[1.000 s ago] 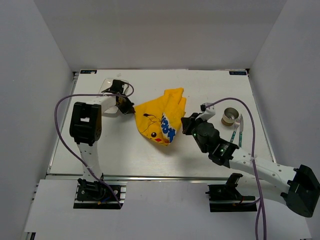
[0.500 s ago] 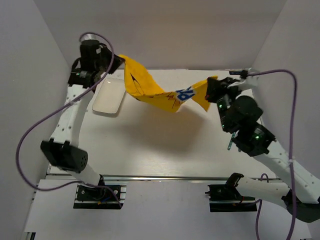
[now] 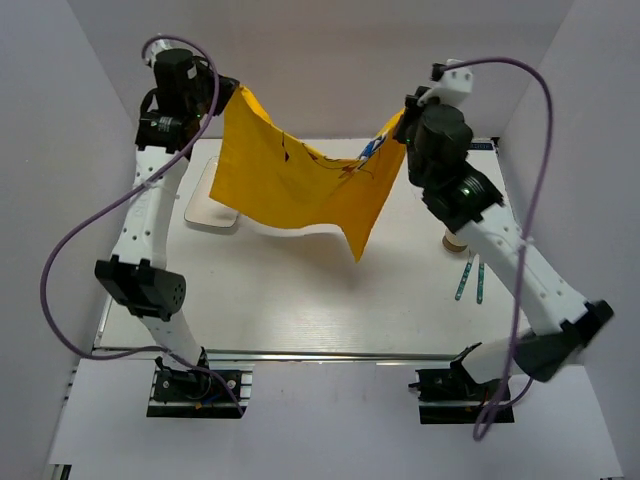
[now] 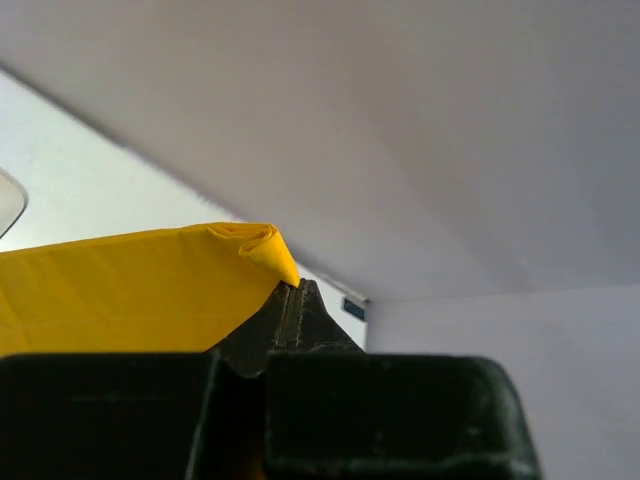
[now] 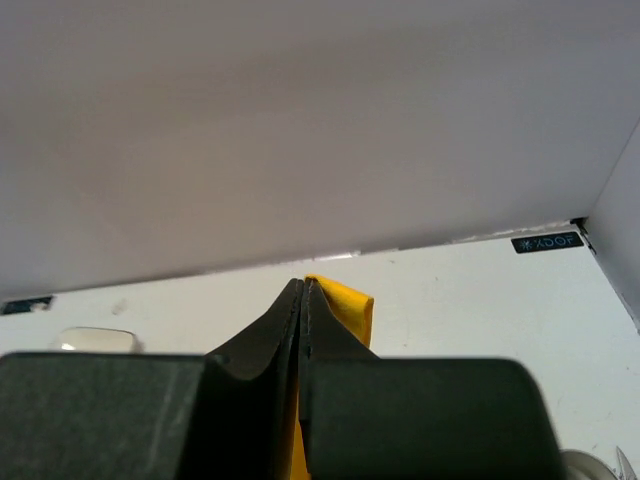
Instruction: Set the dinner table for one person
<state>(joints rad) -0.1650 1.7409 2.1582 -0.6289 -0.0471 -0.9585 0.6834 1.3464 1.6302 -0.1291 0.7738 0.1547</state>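
We see the bench as a large flat white rectangle with faint grain, filling the floor of a white-walled enclosure. A metal rail runs along its near edge, just beyond the two arm bases. At its far left lies a white dish with rounded corners, partly hidden behind a hanging cloth. At the right a small round cup peeps out from behind the right arm, and just nearer than it two slim teal utensils lie side by side.

Both arms are reared up high over the far half of the bench. The left hand sits at the upper left and the right hand at the upper right, well apart. Between them a yellow cloth with dark printed lines and a touch of blue is strung out, sagging in the middle. One loose corner points down at the bench; we cannot tell whether it touches.

From the left wrist we see that hand's fingers pressed together, with a rolled corner of the cloth pinched at their tips. From the right wrist we see the same: fingers closed tight on a yellow edge, the far strip of the bench beyond them
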